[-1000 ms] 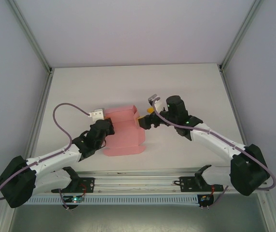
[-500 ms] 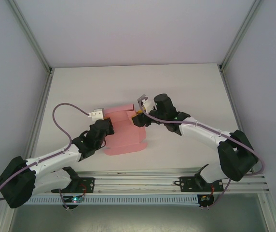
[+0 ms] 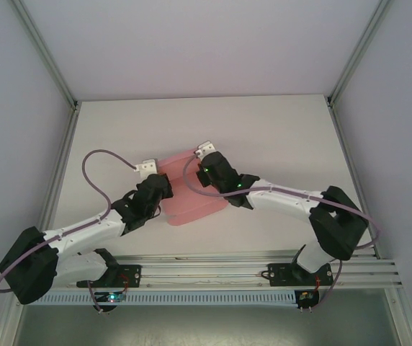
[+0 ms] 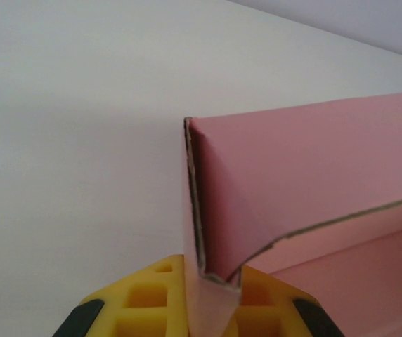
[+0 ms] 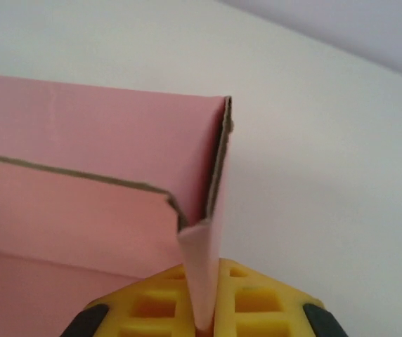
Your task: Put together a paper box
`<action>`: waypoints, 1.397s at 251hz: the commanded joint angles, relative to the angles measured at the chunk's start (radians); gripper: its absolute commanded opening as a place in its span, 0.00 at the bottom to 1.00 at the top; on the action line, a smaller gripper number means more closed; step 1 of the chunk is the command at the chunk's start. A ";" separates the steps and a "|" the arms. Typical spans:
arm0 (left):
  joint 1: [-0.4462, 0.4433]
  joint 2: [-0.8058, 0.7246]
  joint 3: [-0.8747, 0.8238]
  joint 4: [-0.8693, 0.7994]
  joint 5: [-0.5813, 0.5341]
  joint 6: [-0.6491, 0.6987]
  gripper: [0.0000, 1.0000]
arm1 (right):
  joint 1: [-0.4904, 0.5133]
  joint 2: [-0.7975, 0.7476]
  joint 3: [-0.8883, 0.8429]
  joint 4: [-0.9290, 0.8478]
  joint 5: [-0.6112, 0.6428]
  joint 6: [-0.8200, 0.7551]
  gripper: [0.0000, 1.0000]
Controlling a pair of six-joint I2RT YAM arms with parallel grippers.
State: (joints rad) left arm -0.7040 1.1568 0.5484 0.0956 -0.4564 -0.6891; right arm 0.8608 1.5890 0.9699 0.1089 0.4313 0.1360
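Observation:
The pink paper box [image 3: 190, 205] lies partly folded on the white table between my two arms. My left gripper [image 3: 158, 182] is shut on its left side wall, and in the left wrist view the yellow fingers [image 4: 152, 295] pinch that upright pink wall [image 4: 292, 175] at its corner. My right gripper [image 3: 202, 175] is shut on the right side wall; the right wrist view has the card [image 5: 117, 140] clamped between the yellow fingers [image 5: 257, 298]. The two grippers stand close together over the sheet, and its middle shows between them from above.
The white table [image 3: 263, 130] spreads out behind and to both sides of the box. Metal frame posts [image 3: 58, 155] line the left and right edges, and the arms' mounting rail [image 3: 206, 270] runs along the near edge.
My right gripper has turned and shut on the right wall, turning the box with it. The box's front edge has shifted right. The left gripper has barely shifted.

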 commanded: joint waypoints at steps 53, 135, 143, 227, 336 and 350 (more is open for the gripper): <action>-0.003 0.008 0.109 -0.234 -0.150 -0.202 0.00 | -0.023 0.105 0.130 -0.265 0.721 0.216 0.11; -0.002 -0.001 0.108 -0.247 -0.146 -0.216 0.00 | -0.112 -0.095 -0.190 0.315 0.052 0.132 0.22; -0.002 -0.002 0.103 -0.226 -0.132 -0.203 0.00 | -0.121 -0.108 -0.221 0.381 -0.069 0.107 0.22; 0.000 -0.007 0.102 -0.137 -0.071 -0.074 0.00 | -0.140 -0.281 -0.368 0.495 -0.602 0.023 0.85; 0.192 0.229 0.560 -0.687 0.476 0.694 0.00 | -0.365 -0.738 -0.398 -0.214 -0.352 0.390 0.98; 0.194 0.268 0.634 -0.787 0.535 0.828 0.00 | -0.389 -0.769 -0.401 -0.274 -0.374 0.385 0.98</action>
State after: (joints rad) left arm -0.5209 1.3708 1.0451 -0.4084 -0.1364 -0.2535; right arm 0.5186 0.8730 0.5671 0.1020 0.0570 0.4446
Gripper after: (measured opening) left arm 0.080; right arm 0.983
